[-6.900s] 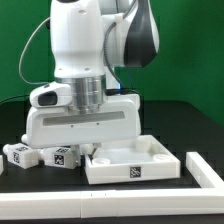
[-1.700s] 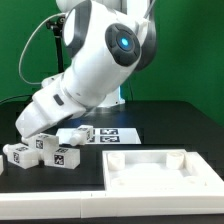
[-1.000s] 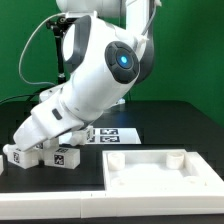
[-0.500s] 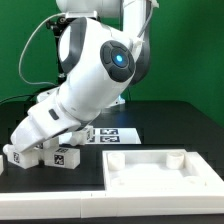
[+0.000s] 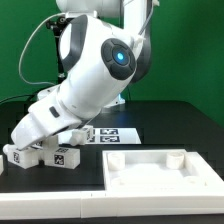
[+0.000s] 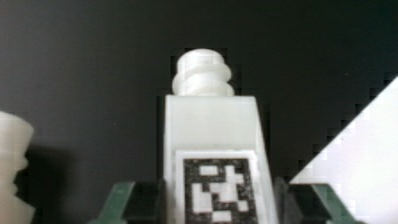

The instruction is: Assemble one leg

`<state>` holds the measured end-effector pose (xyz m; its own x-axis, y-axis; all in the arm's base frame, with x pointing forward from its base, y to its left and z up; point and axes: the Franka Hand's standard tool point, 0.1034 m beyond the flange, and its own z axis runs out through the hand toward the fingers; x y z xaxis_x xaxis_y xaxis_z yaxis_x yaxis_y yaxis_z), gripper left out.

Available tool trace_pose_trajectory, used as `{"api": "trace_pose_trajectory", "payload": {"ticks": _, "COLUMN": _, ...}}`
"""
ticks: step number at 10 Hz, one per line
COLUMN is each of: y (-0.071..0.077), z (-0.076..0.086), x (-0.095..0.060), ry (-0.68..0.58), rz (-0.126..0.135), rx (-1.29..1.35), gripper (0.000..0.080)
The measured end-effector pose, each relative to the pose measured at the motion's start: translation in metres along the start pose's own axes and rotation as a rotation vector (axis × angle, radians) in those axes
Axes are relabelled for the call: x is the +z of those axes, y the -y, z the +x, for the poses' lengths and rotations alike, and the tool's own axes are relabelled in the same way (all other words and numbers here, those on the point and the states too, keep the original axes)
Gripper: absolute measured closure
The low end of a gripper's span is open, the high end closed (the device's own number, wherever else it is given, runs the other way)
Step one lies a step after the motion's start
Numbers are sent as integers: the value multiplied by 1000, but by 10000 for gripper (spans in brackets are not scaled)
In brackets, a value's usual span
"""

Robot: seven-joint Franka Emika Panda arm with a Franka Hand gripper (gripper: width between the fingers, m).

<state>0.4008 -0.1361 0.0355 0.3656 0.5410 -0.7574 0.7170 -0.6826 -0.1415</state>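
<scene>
Here the arm (image 5: 95, 70) leans low toward the exterior view's left, its hand down among a cluster of small white tagged blocks (image 5: 62, 156) lying on the black bench (image 5: 185, 125). In that view the hand covers the jaws and what lies between them. The wrist view shows it closer: the leg (image 6: 214, 130), a white oblong block, lies lengthwise between the two dark fingertips (image 6: 121, 208). A black-and-white square tag sits on its upper face and a ribbed white peg (image 6: 206, 72) sticks out of its far end. The jaws straddle the leg, one tip along each long side. I cannot tell whether they press on it or stand just off it. Beside the leg in the wrist view are a rounded white part (image 6: 11, 150) on one side and a slanted white edge (image 6: 365, 150) on the other, both apart from it. In the exterior view the marker board (image 5: 118, 132) lies flat behind the blocks. A large square white tray-like piece with a raised rim (image 5: 150, 182) rests on the bench toward the exterior view's right, well clear of the hand.
</scene>
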Motion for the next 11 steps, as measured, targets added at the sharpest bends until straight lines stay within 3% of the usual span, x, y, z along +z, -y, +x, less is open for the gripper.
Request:
{"api": "trace_pose_trajectory", "payload": {"ticks": 1, "y": 7, "z": -12, "x": -15, "ry": 17, "rz": 39, "rx": 28, "gripper": 517}}
{"api": "trace_pose_trajectory", "payload": {"ticks": 2, "y": 15, "z": -20, "x": -41, "ry": 25, "rz": 91, "rx": 65, "gripper": 517}}
{"api": "trace_pose_trajectory", "payload": {"ticks": 3, "y": 20, "z": -14, "x": -68, "ry": -57, "rz": 154, "rx": 121, "gripper": 517}}
{"api": "trace_pose_trajectory", "payload": {"ticks": 5, "y": 27, "z": 1, "x": -118, "ry": -192, "rz": 245, "rx": 292, "gripper": 515}}
{"api": "trace_pose_trajectory", "payload": {"ticks": 6, "y": 25, "z": 12, "x": -139, "ry": -260, "rz": 312, "rx": 401, "gripper": 515}}
{"api": "trace_pose_trajectory", "payload": {"ticks": 7, "y": 13, "z": 13, "x": -149, "ry": -318, "rz": 379, "rx": 467, "gripper": 515}}
{"api": "trace_pose_trajectory", "payload": {"ticks": 8, "y": 1, "z": 6, "x": -142, "ry": -334, "rz": 398, "rx": 486, "gripper": 515}}
{"api": "trace_pose_trajectory", "payload": {"ticks": 9, "y": -8, "z": 2, "x": -138, "ry": -388, "rz": 380, "rx": 466, "gripper": 515}}
{"api": "trace_pose_trajectory", "payload": {"ticks": 11, "y": -11, "z": -2, "x": -132, "ry": -491, "rz": 353, "rx": 469, "gripper": 515}}
